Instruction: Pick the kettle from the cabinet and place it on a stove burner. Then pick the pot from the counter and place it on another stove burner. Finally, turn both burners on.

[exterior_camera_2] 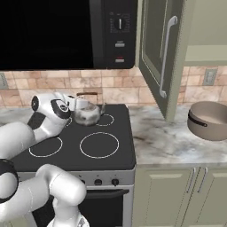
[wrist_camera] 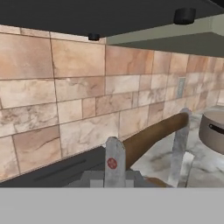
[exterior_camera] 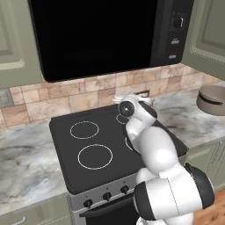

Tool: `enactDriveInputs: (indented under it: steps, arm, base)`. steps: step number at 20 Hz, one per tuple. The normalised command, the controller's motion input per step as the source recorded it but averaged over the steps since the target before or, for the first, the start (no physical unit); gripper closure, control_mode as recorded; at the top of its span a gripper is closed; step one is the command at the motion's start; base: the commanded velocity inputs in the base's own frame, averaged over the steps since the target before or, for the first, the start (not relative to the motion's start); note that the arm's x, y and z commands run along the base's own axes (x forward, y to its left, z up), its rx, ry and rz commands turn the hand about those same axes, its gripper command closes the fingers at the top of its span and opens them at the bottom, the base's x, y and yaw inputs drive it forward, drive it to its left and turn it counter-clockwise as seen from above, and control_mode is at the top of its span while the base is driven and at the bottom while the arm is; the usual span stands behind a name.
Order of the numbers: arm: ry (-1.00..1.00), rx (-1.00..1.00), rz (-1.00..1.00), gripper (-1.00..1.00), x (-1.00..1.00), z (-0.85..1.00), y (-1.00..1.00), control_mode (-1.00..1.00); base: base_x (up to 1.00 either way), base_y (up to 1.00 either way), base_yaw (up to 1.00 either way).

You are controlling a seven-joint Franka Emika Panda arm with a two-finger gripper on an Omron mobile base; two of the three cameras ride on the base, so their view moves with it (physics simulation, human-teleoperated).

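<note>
Foreground, lower centre of the hand view: gripper (wrist_camera: 146, 151) clamped on the brown handle (wrist_camera: 153, 133) of the kettle (exterior_camera_2: 87, 113), handle's long axis slanting from lower left to upper right between the fingers (wrist_camera: 114, 162). Centre left of the right base view: kettle resting on or just over the rear right stove burner (exterior_camera_2: 104, 119) of the black cooktop (exterior_camera_2: 115, 157), directly below the hand, contact with the glass not discernible. Judged next: lower or release here. Farther, right edge of the same view: pot (exterior_camera_2: 208, 119) on the counter (exterior_camera_2: 164, 146), well apart to the right of the hand, beyond the open cabinet door (exterior_camera_2: 157, 53)
</note>
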Motion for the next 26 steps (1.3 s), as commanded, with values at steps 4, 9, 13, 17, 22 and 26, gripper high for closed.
enactDriveInputs:
  steps: [4, 9, 13, 17, 22, 26]
  arm:
    - [-0.07, -0.03, -0.04, 1.00, 0.23, -0.15, 0.00, -1.00]
    - [-0.02, -0.04, -0.03, 1.00, 0.21, -0.13, 0.00, -1.00]
    - [0.00, 0.00, 0.00, 1.00, 0.19, -0.06, -0.01, -1.00]
    - [0.00, 0.00, 0.00, 1.00, 0.31, -0.06, 0.00, -1.00]
    - [0.00, 0.00, 0.00, 1.00, 0.30, -0.08, 0.00, -1.00]
    - [0.00, 0.00, 0.00, 1.00, 0.26, -0.10, 0.00, -1.00]
  base:
    - [0.00, 0.00, 0.00]
    - [0.00, 0.00, 0.00]
    - [0.00, 0.00, 0.00]
    - [0.00, 0.00, 0.00]
    - [0.00, 0.00, 0.00]
    - [0.00, 0.00, 0.00]
